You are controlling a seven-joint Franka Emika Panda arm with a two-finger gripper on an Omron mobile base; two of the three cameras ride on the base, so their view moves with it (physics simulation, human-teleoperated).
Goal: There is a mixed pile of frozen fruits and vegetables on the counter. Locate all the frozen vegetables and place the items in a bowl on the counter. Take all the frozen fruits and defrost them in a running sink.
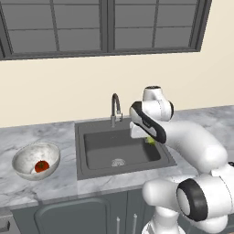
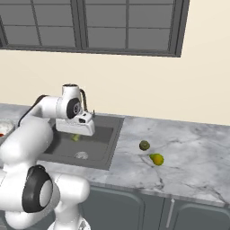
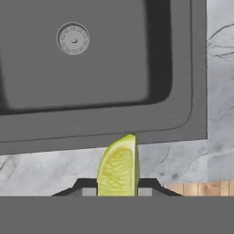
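— Where's the wedge (image 3: pixel 119 167)?
— Clamped in my end effector (image 3: pixel 118 192), above the sink (image 1: pixel 119 151), near its right rim.
— And the rest?
— Tomato (image 1: pixel 41 166) in the bowl (image 1: pixel 27 157) (left of the sink); both fruits on the counter (image 2: pixel 197 157), right of it.

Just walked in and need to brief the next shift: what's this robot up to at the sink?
The arm's pincer is shut on a pale yellow-green wedge, held above the sink. A red tomato-like item already sits in the marbled bowl on the counter to the sink's left. A dark green ball and a pear-shaped fruit still lie on the counter to the sink's right.
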